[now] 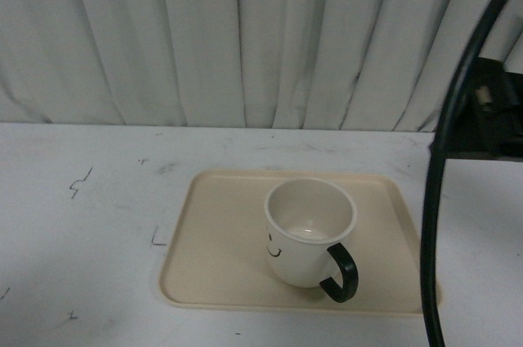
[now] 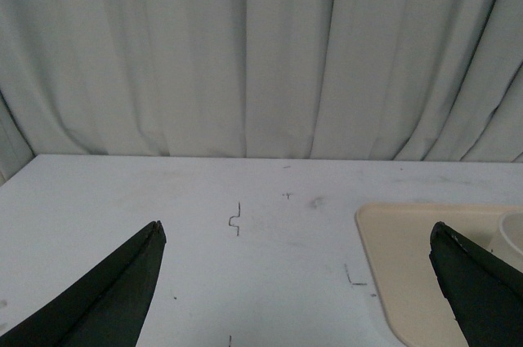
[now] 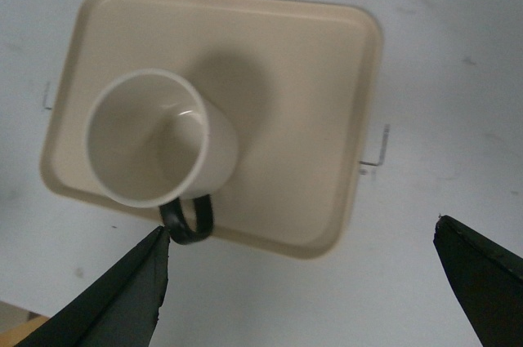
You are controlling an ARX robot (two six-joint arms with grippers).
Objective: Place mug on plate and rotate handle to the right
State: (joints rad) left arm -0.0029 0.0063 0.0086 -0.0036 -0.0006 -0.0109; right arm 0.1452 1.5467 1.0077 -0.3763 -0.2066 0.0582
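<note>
The mug (image 1: 309,233) stands upright on the plate (image 1: 212,278), near the plate's middle and slightly toward the near long rim, with its open mouth up and part of the drawn smiley face visible on its side. The handle (image 1: 341,272) points toward the near right as seen in the front view, its loop reaching close to the near rim. The plate lies flat on the white table (image 1: 82,233), in front of a pale curtain (image 1: 245,37). The right gripper (image 3: 302,282) is above the plate and looks down on it; its jaws are spread wide with nothing between them, clear of the mug. The left gripper (image 2: 298,282) is over bare table to the left of the plate, jaws likewise spread wide and empty. A black cable (image 1: 433,200) of the right arm crosses the right edge of the front view
</note>
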